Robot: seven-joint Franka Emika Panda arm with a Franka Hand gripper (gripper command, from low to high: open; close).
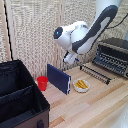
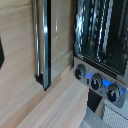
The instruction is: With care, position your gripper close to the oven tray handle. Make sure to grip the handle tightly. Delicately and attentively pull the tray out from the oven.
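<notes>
Mock kitchen bench: toaster oven [image 1: 113, 54], wooden countertop [image 1: 95, 107], robot arm [image 1: 87, 32].

No readable text, brand, number or sign appeared in either view, the oven [image 2: 100, 45] front panel carried three knobs [image 2: 95, 81] with blue marks beside them (too blurred to read as lettering), no label was legible elsewhere.

Surfaces: I'm seeing mostly wood and metal.
Table [image 1: 95, 102] looking matt pale wood; oven [image 2: 100, 30] showing glossy brushed metal.
</notes>
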